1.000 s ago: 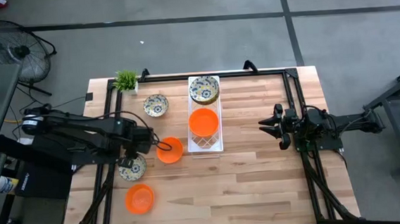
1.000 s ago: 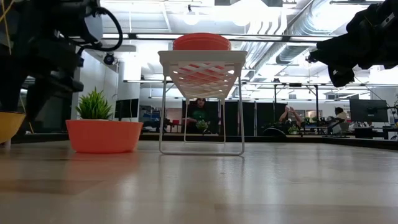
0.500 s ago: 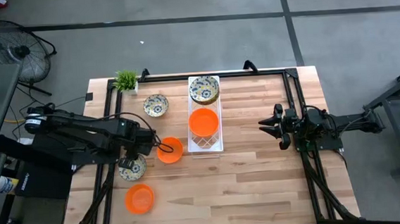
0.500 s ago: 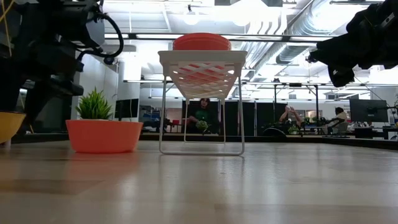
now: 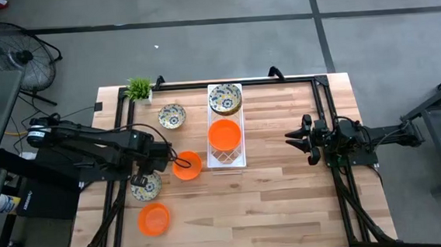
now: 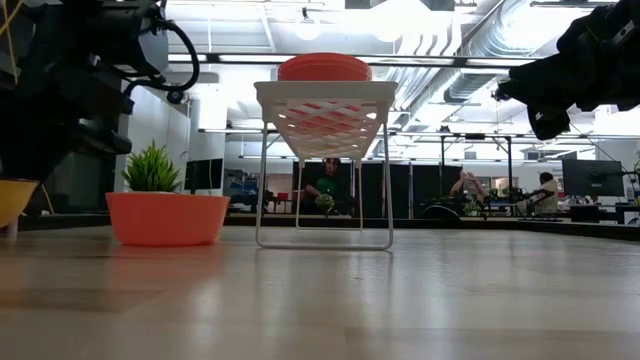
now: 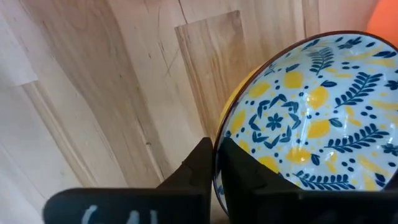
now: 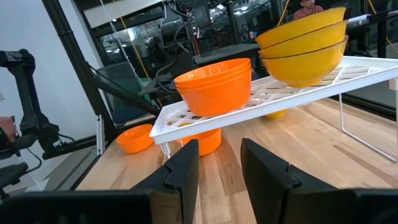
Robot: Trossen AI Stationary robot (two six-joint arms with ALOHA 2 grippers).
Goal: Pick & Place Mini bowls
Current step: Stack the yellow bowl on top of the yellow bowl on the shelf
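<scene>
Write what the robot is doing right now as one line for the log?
left gripper: shut on patterned bowl rim | right gripper: open, waiting beside white rack

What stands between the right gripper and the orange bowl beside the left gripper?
In the high view, the white wire rack with an orange bowl stack stands between the right gripper and that orange bowl.

I find no text, label, brand, number or sign that I can read anywhere in these views. On the dark body of my left gripper [image 7: 214,180] there are faint pale marks, but they are too blurred for me to make out as letters or digits. The bowls, the rack and the table carry only pattern and wood grain, no writing.
</scene>
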